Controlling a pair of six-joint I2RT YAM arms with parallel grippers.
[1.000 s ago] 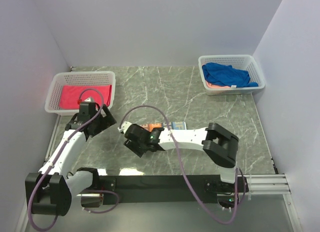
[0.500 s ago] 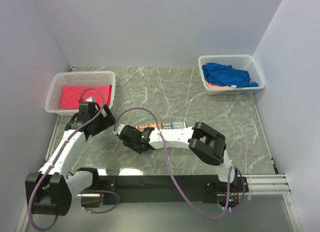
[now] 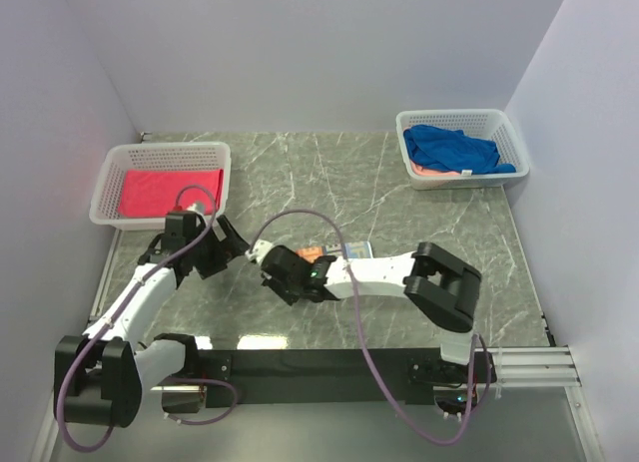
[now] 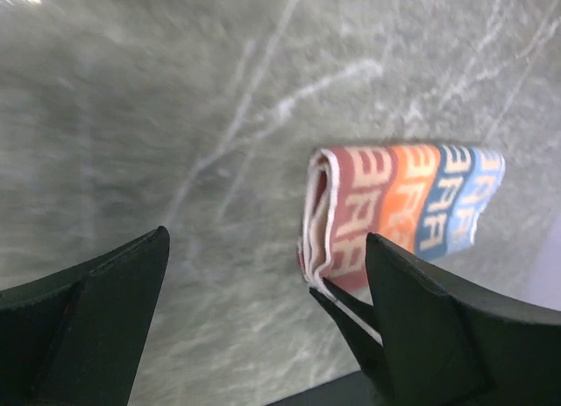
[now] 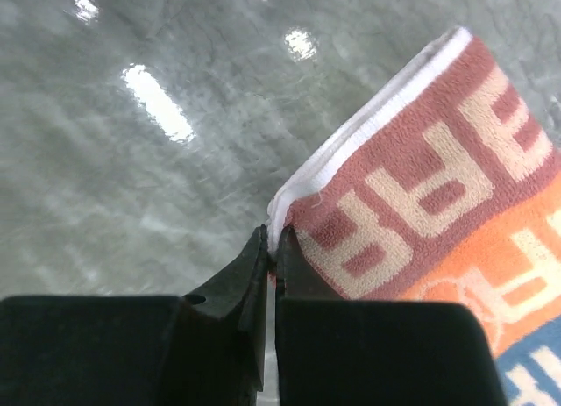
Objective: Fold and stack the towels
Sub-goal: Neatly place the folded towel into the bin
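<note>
The printed towel (image 3: 337, 250), orange, red and blue with block letters, lies folded on the table's middle (image 4: 399, 204) (image 5: 438, 204). My right gripper (image 5: 273, 241) (image 3: 268, 255) is shut on its near left corner, pinching the white edge layers. My left gripper (image 3: 237, 246) (image 4: 263, 279) hovers open just left of that corner, with nothing between its fingers. In the left wrist view the right gripper's thin black fingertips (image 4: 346, 305) show at the towel's corner. A pink-red towel (image 3: 170, 191) lies flat in the left basket. A deep blue towel (image 3: 454, 148) sits crumpled over a salmon one (image 3: 431, 170) in the right basket.
A white mesh basket (image 3: 108, 183) stands at the far left and another (image 3: 511, 133) at the far right. The green marble table (image 3: 329, 183) has walls close on the left, back and right. A black rail (image 3: 329, 362) runs along the near edge.
My right gripper closed on the printed towel's corner. My left gripper, still open, swung right toward that corner.
</note>
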